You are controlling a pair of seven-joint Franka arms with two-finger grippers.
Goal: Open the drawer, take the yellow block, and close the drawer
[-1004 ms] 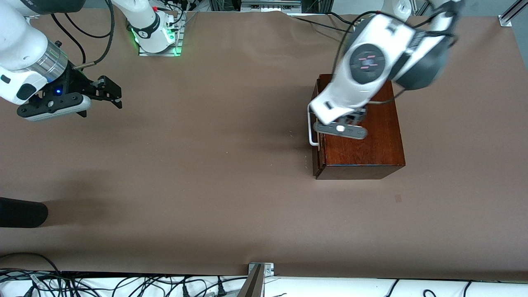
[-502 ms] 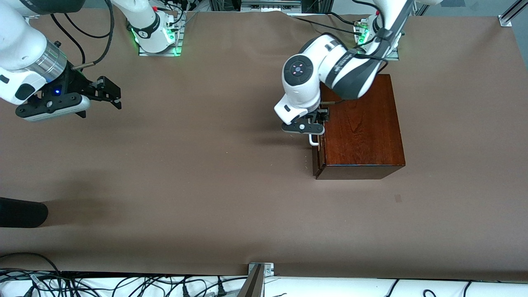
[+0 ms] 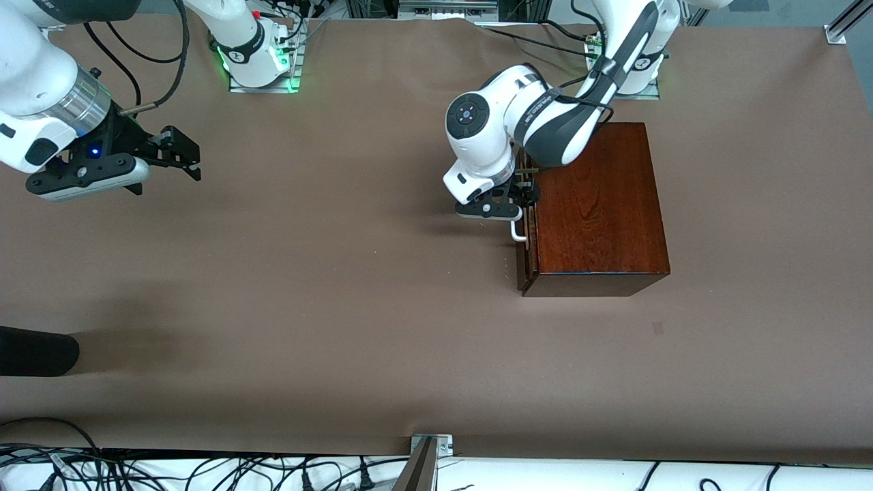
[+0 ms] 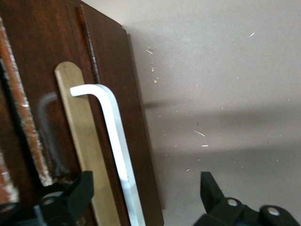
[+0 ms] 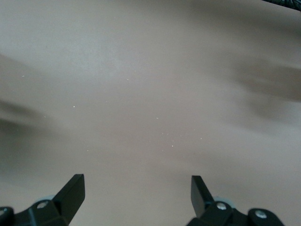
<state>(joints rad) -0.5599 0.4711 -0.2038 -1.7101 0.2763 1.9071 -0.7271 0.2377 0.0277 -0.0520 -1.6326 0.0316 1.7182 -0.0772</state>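
Note:
The dark reddish-brown wooden box point(image 3: 600, 211) stands toward the left arm's end of the table. Its drawer point(image 3: 524, 262) is closed, the front facing the right arm's end. The white bar handle point(image 3: 518, 234) sticks out from that front. My left gripper point(image 3: 524, 198) is at the handle, open. In the left wrist view the handle point(image 4: 115, 136) runs between the two black fingers point(image 4: 80, 188), which do not touch it; my left gripper point(image 4: 146, 184) is not centred there. My right gripper point(image 3: 179, 153) hangs open over bare table at the right arm's end, point(image 5: 136, 184). The yellow block is hidden.
A black rounded object point(image 3: 34, 351) pokes in at the right arm's end, nearer to the camera. Cables point(image 3: 204, 470) and a metal bracket point(image 3: 430, 447) line the table's near edge. The arm bases point(image 3: 256, 51) stand along the edge farthest from the camera.
The left arm swung from above the box down to the drawer's front, bringing its gripper to the handle. The right arm has not moved.

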